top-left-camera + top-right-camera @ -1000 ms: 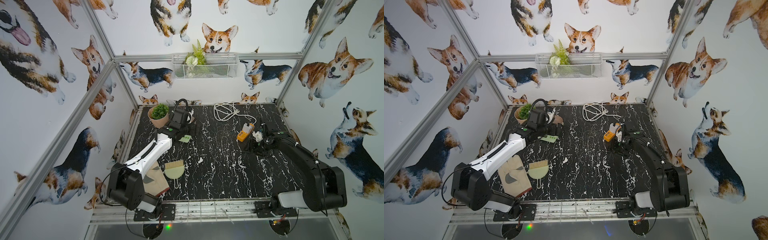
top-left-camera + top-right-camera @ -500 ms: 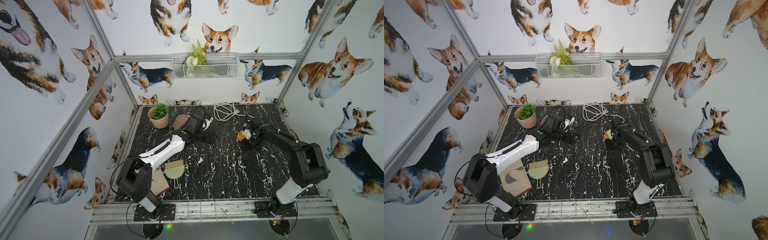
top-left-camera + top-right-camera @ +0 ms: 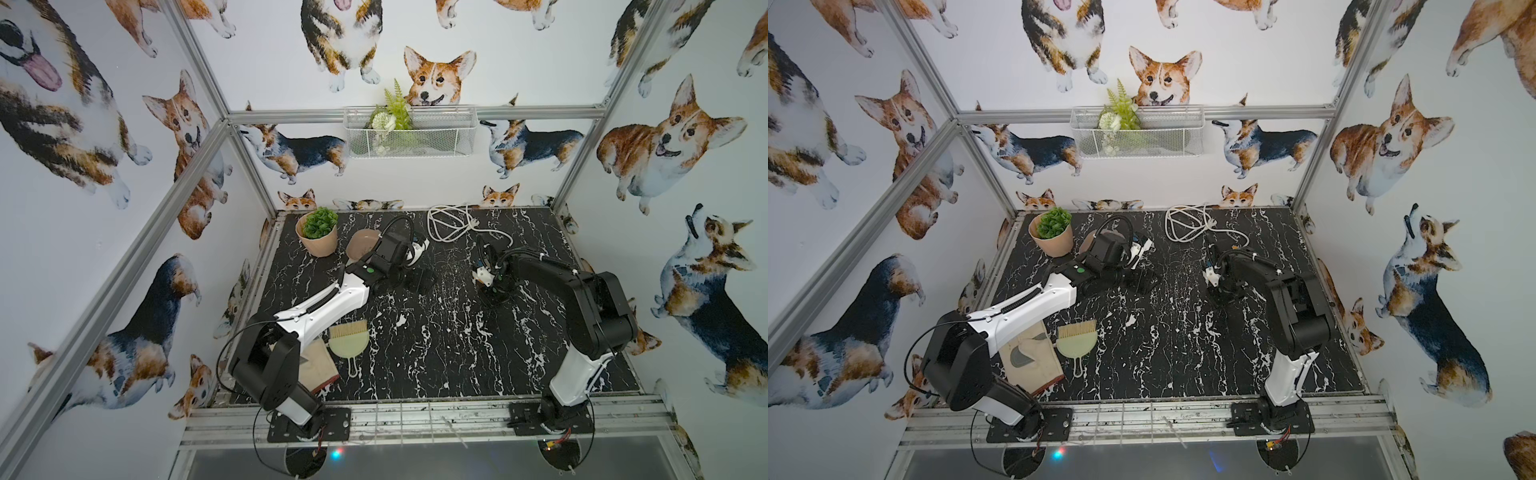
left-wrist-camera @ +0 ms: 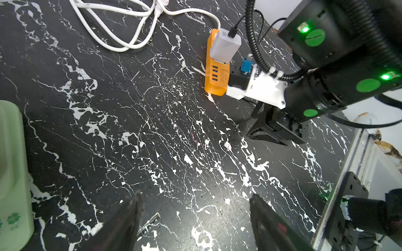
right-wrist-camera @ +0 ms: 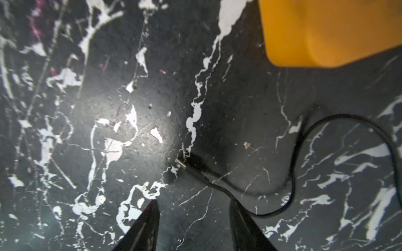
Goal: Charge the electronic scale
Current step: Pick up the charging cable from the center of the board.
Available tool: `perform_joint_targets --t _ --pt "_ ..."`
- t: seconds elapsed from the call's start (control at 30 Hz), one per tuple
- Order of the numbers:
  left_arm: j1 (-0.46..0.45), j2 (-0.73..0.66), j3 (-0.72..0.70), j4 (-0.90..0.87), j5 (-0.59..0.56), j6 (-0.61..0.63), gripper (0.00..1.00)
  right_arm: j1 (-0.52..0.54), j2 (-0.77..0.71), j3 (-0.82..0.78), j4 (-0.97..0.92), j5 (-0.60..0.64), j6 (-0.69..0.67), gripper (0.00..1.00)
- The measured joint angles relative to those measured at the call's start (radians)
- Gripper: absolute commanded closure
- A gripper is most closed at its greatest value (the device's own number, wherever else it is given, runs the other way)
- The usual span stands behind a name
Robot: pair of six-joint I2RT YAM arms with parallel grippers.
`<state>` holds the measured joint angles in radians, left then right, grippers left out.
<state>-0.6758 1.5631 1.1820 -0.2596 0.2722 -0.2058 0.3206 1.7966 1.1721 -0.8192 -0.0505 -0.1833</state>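
1. Left wrist view: the left arm's fingers (image 4: 130, 217) stand wide apart over the bare black marble tabletop (image 4: 152, 130), with nothing between them.
2. The scale (image 4: 13, 169) shows there only as a pale green body at the picture's edge. It lies off to one side of those fingers and does not touch them.
3. In a top view, the scale's pink tray (image 3: 362, 246) sits at the back left of the tabletop. It is just beside a potted plant (image 3: 318, 237) and partly hidden behind the left arm's wrist.
4. Right wrist view: the right arm's fingers (image 5: 150, 219) are partly open, low over the tabletop, and grip nothing.
5. A black cable's plug (image 5: 185, 164) lies flat on the tabletop just ahead of the gap between them.
6. The cable (image 5: 291, 180) runs back past one finger and loops away. Whether it touches that finger cannot be told.
7. An orange power strip (image 4: 215, 73) lies near the right arm's fingers and well apart from the scale. A white charger (image 4: 225, 46) is plugged into its top, and the black cable leaves the charger.
8. A white cord (image 3: 451, 224) lies coiled at the back of the tabletop.
9. At the front left, a hand brush (image 3: 348, 340) lies just beside a beige mitt (image 3: 318, 365), which the left arm partly covers.
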Motion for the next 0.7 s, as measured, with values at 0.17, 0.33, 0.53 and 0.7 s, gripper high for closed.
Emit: perform_joint_targets --t 0.17,0.33,0.53,0.7 --pt "-0.007 -0.014 -0.005 0.003 0.019 0.001 0.20 0.000 0.014 -0.011 0.005 -0.002 -0.045 0.45" --pt "-0.008 -0.020 -0.019 0.009 0.033 0.001 0.20 0.000 0.026 -0.008 0.005 0.016 -0.054 0.52" --pt "-0.010 -0.057 -0.042 0.043 0.066 0.000 0.19 0.000 0.047 0.004 -0.001 0.031 -0.052 0.57" --pt "-0.010 -0.066 -0.043 0.050 0.074 0.001 0.19 0.000 0.045 0.014 -0.009 0.033 -0.050 0.54"
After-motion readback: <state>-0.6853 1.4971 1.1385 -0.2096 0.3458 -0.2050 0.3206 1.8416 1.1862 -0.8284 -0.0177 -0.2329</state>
